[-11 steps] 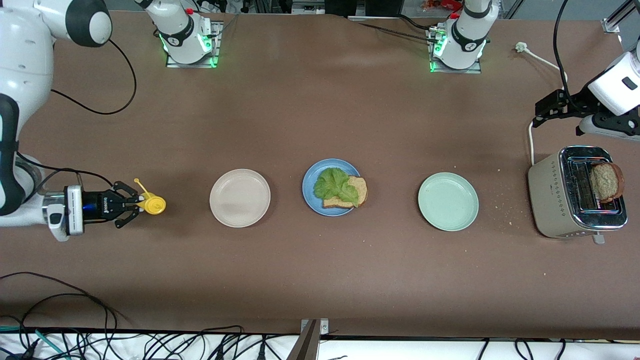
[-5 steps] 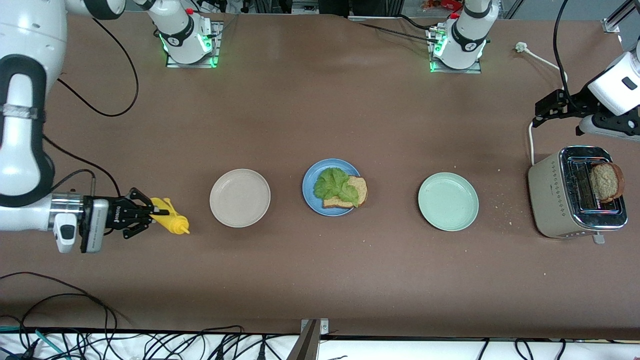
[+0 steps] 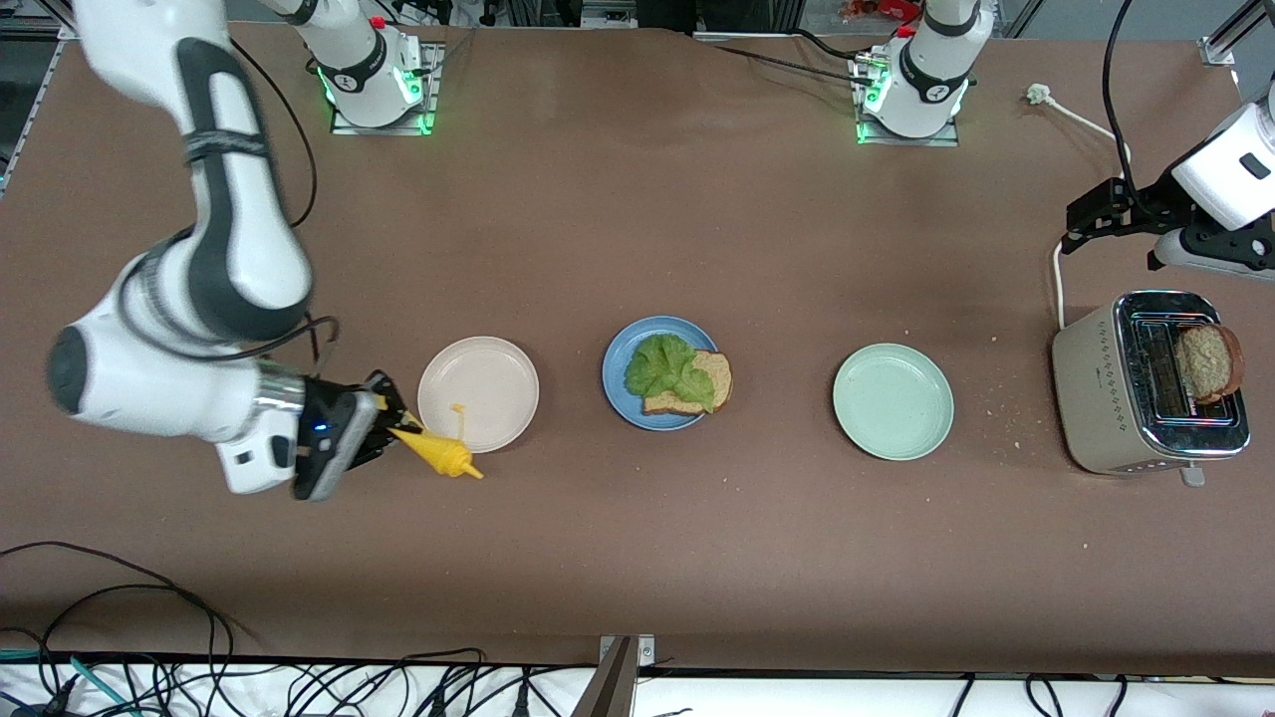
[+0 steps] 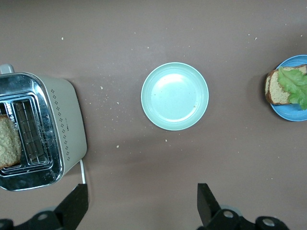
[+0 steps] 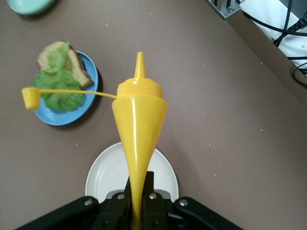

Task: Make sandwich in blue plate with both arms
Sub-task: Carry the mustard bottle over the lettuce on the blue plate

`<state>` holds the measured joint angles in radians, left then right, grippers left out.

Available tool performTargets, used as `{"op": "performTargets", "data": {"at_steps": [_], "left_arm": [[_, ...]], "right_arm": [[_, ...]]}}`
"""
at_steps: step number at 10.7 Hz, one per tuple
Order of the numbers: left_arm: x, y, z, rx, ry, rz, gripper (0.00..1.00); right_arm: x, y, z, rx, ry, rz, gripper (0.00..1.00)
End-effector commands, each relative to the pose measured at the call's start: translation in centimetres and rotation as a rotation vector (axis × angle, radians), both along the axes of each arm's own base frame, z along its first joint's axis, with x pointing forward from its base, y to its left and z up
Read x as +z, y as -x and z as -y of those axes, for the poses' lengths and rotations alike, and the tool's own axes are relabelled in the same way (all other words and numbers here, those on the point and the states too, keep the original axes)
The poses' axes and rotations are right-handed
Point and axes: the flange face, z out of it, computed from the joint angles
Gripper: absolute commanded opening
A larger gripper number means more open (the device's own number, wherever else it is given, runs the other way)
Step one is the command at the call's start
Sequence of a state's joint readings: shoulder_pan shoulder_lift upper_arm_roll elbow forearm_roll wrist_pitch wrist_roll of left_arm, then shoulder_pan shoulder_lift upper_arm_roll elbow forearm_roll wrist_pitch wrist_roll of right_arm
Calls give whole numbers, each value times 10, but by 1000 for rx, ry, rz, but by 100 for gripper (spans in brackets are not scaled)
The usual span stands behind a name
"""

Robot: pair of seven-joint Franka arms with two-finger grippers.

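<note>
counter (image 3: 637,558): brown, crumb-flecked
plates: three; blue plate (image 3: 620,394) with bread and lettuce between both end effectors
right end effector (image 3: 390,435): clamped on yellow bottle (image 3: 439,455)
left end effector (image 3: 1081,227): apart, over toaster (image 3: 1147,396)

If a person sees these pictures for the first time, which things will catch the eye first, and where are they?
The bright yellow squeeze bottle stands out: the right gripper is shut on it, over the table by the beige plate, its cap dangling open. Next comes the blue plate mid-table, with a bread slice under green lettuce. At the left arm's end, the toaster holds another slice, with the open left gripper above.
</note>
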<state>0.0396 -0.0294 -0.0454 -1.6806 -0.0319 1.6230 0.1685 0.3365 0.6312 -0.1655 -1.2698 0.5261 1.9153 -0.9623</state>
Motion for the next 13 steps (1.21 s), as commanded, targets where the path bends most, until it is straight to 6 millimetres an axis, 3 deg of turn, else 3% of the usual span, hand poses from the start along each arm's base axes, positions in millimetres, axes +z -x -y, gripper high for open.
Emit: {"op": "performTargets", "data": {"at_steps": [1,3,6,9,12,13], "left_arm": [[4,0,-1,-9,24,-8,100],[4,0,-1,-9,26,-8,100],[4,0,-2,-6,24,-8,100],[4,0,-2,-6,24,-8,100],[3,0,-7,3,24,-9,100],[2,-1,-10,8,24,-11,100]], "right_arm": [[14,36,-91,-14,258,52,0],[14,72,-160,-50,417,112,0],[-2,122,-227,0,481,144,0],[-39,180,-293,155,566,189,0],[-69,234,-338,237,729,264,0],[-79,243,-344,259,782,292,0]]}}
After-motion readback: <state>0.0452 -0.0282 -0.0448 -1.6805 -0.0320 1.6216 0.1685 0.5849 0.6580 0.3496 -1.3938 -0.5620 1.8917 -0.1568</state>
